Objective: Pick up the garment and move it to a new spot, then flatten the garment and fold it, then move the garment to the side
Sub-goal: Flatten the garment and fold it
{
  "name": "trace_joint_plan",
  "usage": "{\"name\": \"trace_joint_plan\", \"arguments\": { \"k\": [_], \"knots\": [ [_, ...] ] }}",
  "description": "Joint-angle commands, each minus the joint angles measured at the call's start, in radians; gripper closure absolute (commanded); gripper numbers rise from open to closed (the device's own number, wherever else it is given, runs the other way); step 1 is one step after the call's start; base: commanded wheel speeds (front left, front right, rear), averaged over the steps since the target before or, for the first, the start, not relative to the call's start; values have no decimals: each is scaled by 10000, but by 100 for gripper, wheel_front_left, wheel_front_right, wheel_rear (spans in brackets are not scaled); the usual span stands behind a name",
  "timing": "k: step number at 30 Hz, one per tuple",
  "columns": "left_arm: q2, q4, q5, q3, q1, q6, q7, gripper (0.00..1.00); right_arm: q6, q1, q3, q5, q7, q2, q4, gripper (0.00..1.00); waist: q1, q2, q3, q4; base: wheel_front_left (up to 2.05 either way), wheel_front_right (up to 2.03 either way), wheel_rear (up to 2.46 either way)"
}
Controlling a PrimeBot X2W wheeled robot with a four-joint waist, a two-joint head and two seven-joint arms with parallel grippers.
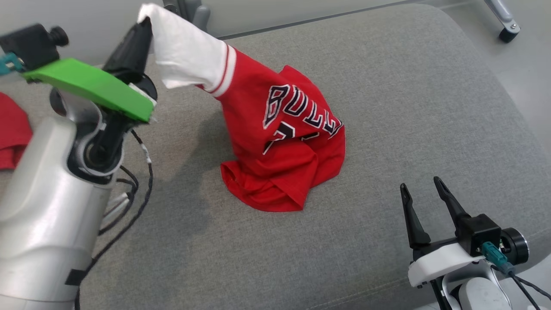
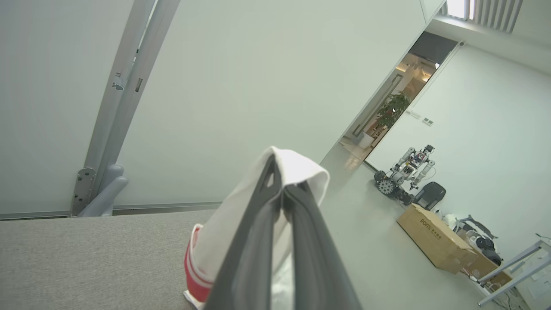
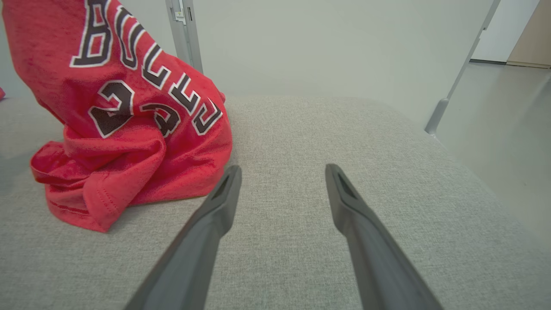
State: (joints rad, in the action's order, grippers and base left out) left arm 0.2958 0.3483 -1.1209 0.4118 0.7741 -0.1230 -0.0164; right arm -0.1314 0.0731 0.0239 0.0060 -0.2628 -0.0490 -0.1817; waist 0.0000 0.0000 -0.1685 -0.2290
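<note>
The garment is a red jersey with dark lettering and a white sleeve. It is lifted by that sleeve at the upper left, while its lower part still rests bunched on the grey cushion. My left gripper is shut on the white sleeve, its fingers pressed together over the cloth. My right gripper stands open low at the right, apart from the jersey. In the right wrist view the garment lies left of the open right gripper.
Another red cloth lies at the cushion's left edge. A caster leg stands on the floor at the upper right. Beyond the cushion, a cardboard box and a small wheeled robot sit on the floor.
</note>
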Motion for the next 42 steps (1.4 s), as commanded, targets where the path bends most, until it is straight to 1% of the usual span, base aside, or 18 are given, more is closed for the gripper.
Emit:
{"name": "trace_joint_plan", "arguments": {
  "k": [1,6,9,13,18,20,22,25,28,30,34,35,37,39,40,42],
  "knots": [
    [241,-274,-85,-115,325,91,-264,100,14,-109,-36,-40,-31,-25,-6,0,0,0,143,182,0,0,0],
    [1094,-1243,-331,-393,1206,554,-1451,100,14,-171,22,-26,-31,-27,-58,0,0,0,323,394,0,0,0],
    [1623,-1598,-56,-399,1732,839,-1981,100,14,-86,58,43,-31,-25,-61,0,0,0,377,491,0,0,0],
    [2085,-1697,193,-471,2469,1145,-2490,100,14,-12,148,103,-31,-27,-91,0,0,0,457,570,0,0,0],
    [2306,-1610,348,-383,3558,1409,-3186,100,14,29,172,129,-31,-25,-78,0,0,0,492,620,0,0,0],
    [2194,-1657,267,-268,4023,1480,-3561,100,14,67,206,127,-31,-25,-73,0,0,0,466,605,0,0,0],
    [2130,-1708,428,-67,4520,1508,-3873,100,14,141,247,157,-31,-25,-73,0,0,0,394,568,0,0,0],
    [1809,-1552,517,289,5116,1580,-4218,100,14,258,366,234,-31,-24,-53,0,0,0,244,460,0,0,0],
    [1217,-1172,561,787,5264,1522,-4453,100,14,421,480,362,-31,-25,3,0,0,0,53,298,0,0,0],
    [734,-916,551,1138,5013,1461,-4392,100,14,504,591,479,-31,-27,11,0,0,0,-80,129,0,0,0],
    [-259,-238,483,1691,4162,1427,-3917,100,14,717,876,716,-31,-21,14,0,0,0,-420,-394,0,0,0],
    [-259,-238,483,1691,4162,1427,-3917,100,14,717,876,716,-31,-21,14,0,0,0,-420,-394,0,0,0],
    [-839,153,750,2193,3831,1328,-3613,100,14,859,998,840,-31,-21,62,0,0,0,-721,-648,0,0,0],
    [-1573,589,822,2582,3471,1271,-3261,100,14,969,1127,921,-31,-16,88,0,0,0,-1020,-910,0,0,0],
    [-1836,803,908,2814,3322,1175,-3065,100,14,1009,1101,965,-31,-25,111,0,0,0,-1157,-1013,0,0,0],
    [-2134,1248,1160,3297,3063,1091,-2518,100,14,1098,1148,1065,-31,-21,133,0,0,0,-1411,-1260,0,0,0]
  ]
}}
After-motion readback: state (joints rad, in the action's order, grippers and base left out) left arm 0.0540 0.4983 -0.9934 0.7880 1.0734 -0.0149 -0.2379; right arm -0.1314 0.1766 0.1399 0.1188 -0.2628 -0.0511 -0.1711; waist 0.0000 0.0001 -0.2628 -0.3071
